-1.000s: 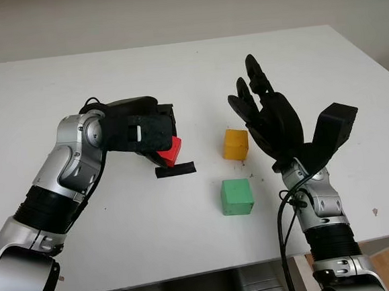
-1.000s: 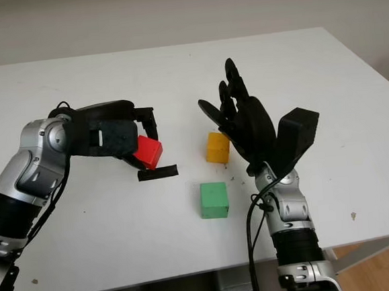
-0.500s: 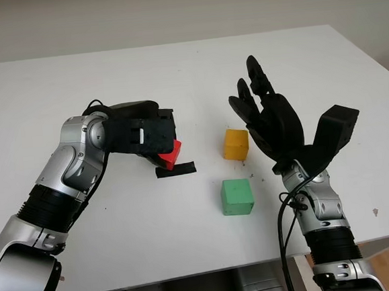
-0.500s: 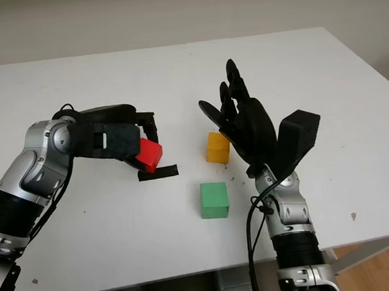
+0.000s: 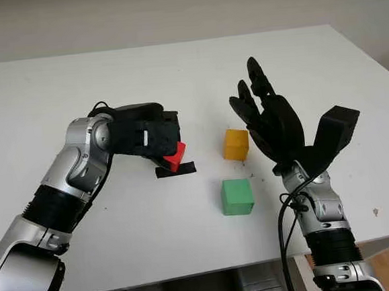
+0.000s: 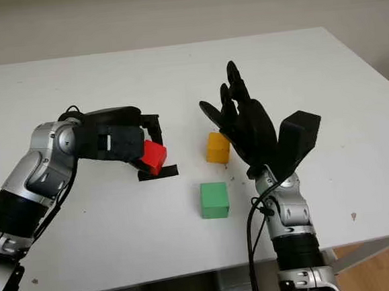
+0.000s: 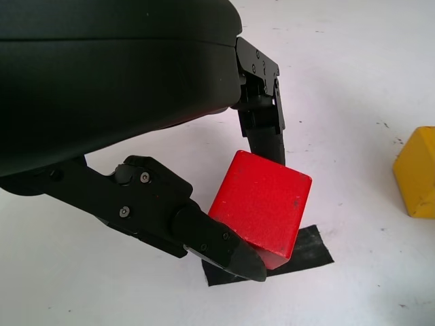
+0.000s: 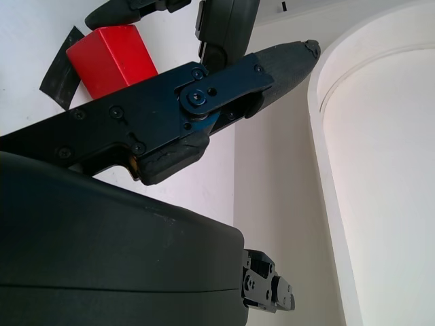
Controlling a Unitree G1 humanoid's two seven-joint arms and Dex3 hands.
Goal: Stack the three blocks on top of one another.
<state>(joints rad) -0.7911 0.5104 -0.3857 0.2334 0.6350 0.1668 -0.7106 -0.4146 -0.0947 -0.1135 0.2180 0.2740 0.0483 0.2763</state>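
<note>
**Left hand clamped on red block above tape marker**

While the left hand reaches in over the white table from the robot's left side, its fingers pinch the red block between them. The block is tilted, with one lower corner pointing down over a strip of black tape that lies flat on the table. The left wrist view shows one finger pressed along the block's near face and a second finger behind its far side; whether the block's corner touches the tape cannot be told.

The yellow block sits on the table to the right of the tape, apart from it. The green block sits on the table nearer the robot than the yellow block, with a gap between them. No block is stacked on another.

The right hand is raised above the table just to the right of the yellow block, palm turned toward it. It holds nothing and touches no block; its fingers are extended and spread.
</note>
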